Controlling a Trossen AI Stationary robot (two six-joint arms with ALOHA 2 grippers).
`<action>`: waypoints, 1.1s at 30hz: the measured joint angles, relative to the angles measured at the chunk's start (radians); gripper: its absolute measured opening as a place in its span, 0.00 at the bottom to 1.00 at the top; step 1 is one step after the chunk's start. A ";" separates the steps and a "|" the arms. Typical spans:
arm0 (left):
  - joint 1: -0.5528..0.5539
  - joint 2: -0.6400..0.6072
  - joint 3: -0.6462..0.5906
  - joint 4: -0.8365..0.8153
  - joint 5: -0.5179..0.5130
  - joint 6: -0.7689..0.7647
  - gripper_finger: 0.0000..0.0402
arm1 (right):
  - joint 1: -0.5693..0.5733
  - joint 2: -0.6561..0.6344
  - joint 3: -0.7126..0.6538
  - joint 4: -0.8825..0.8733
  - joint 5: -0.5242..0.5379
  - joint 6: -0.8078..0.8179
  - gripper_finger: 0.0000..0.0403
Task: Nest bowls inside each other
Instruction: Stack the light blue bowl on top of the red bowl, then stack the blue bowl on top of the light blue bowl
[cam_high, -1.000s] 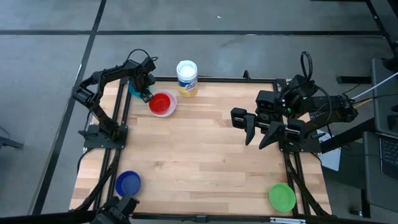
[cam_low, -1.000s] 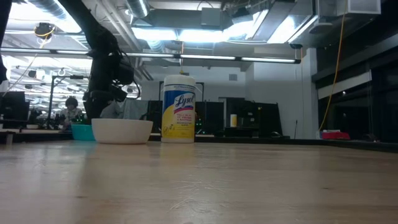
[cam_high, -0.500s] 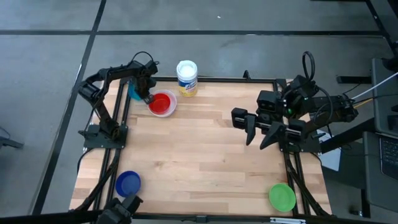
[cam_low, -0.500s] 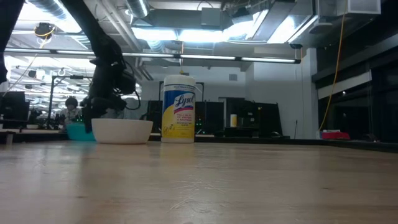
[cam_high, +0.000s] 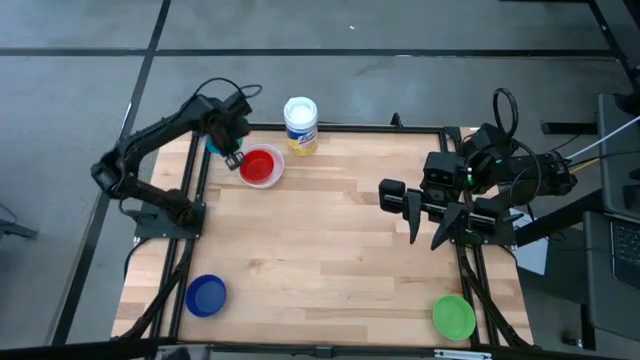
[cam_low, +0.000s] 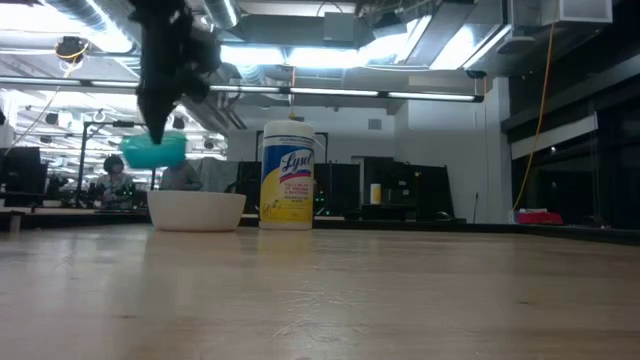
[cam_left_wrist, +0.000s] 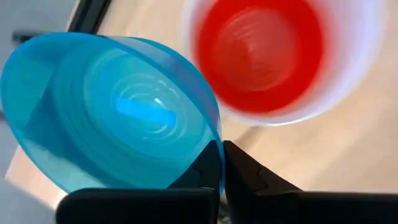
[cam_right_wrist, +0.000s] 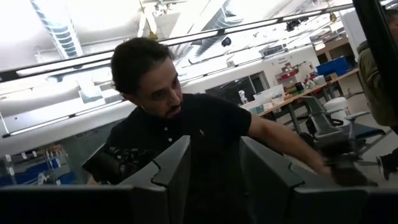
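My left gripper (cam_high: 232, 157) hangs above the table's far left corner, shut on the teal bowl (cam_high: 212, 142), which the low view shows in the air (cam_low: 153, 150). Just beside it the red bowl (cam_high: 259, 165) sits nested in the white bowl (cam_low: 196, 209), which stands on its base on the table. The dark blue bowl (cam_high: 206, 295) rests near the front left corner and the green bowl (cam_high: 453, 316) near the front right. My right gripper (cam_high: 430, 222) is raised at the table's right side, open and holding nothing. My left gripper pinches the teal bowl's rim (cam_left_wrist: 214, 144) on the side nearest the red bowl, one finger on each side of the thin wall. The fingers (cam_left_wrist: 249, 177) come from above, pointing down. The bowl hangs tilted beside them, lifted clear of the table.
A tall white wipes container (cam_high: 300, 124) with a blue-and-yellow label stands at the far edge, right of the white bowl. The table's middle is bare wood (cam_high: 320, 240). A person (cam_right_wrist: 180, 124) shows in the room beyond my right gripper.
My left gripper has shut on the teal bowl's rim and risen with it. The bowl, which stood on the table left of the white bowl, now hangs tilted well above the white bowl's rim.
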 joint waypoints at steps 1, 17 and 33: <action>-0.045 -0.002 0.011 -0.001 0.006 -0.025 0.01 | 0.000 0.000 0.000 0.000 -0.006 -0.003 0.35; -0.232 0.350 0.025 0.151 0.051 -0.113 0.00 | 0.026 0.000 0.000 -0.001 0.000 -0.003 0.36; -0.246 0.113 0.025 0.063 0.127 -0.198 0.29 | 0.066 -0.001 0.000 -0.009 0.056 -0.051 0.37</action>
